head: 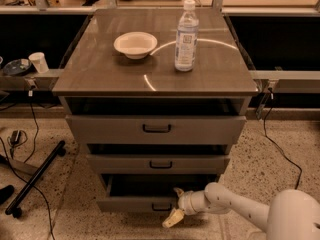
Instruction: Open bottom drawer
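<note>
The bottom drawer is the lowest of three grey drawer fronts in the cabinet. It stands pulled out a little, with a dark gap above its front. Its small dark loop handle is at the middle of the front. My gripper comes in from the lower right on a white arm and sits right at that handle. One pale finger points down and left below the drawer front, and the other shows just above it.
A white bowl and a clear water bottle stand on the cabinet top. The middle drawer and top drawer are above. A black stand leg and cables lie on the floor at left.
</note>
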